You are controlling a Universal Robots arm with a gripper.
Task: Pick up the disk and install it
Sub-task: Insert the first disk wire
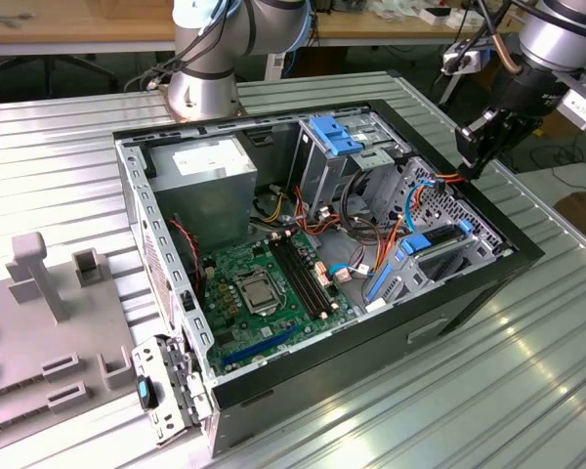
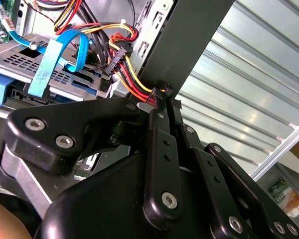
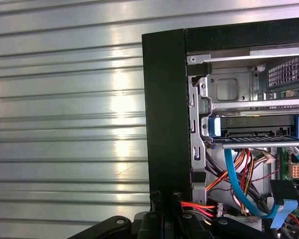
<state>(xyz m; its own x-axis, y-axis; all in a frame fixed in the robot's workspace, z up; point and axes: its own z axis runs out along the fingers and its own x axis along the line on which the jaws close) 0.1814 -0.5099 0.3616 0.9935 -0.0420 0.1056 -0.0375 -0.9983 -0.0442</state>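
The disk (image 1: 447,256) is a dark drive in a blue plastic carrier. It lies in the metal bay at the case's corner on the exterior view's right. In the first wrist view the disk (image 3: 254,130) shows edge-on inside that bay, with blue carrier ends on both sides. My gripper (image 1: 477,149) hangs above the case's black side wall, apart from the disk. In the second wrist view its fingertips (image 2: 159,97) are closed on a bundle of red and yellow wires (image 2: 127,74). My gripper (image 3: 164,195) is shut, with the wires between the tips.
The open computer case (image 1: 488,283) lies on a ribbed metal table (image 1: 527,391). Inside are a grey power-supply box (image 1: 210,161), a blue-tabbed drive cage (image 1: 337,132), a green motherboard (image 1: 264,283) and a blue data cable (image 2: 65,52). A grey fixture (image 1: 49,283) stands at the exterior view's left, and another arm's base (image 1: 203,88) behind the case.
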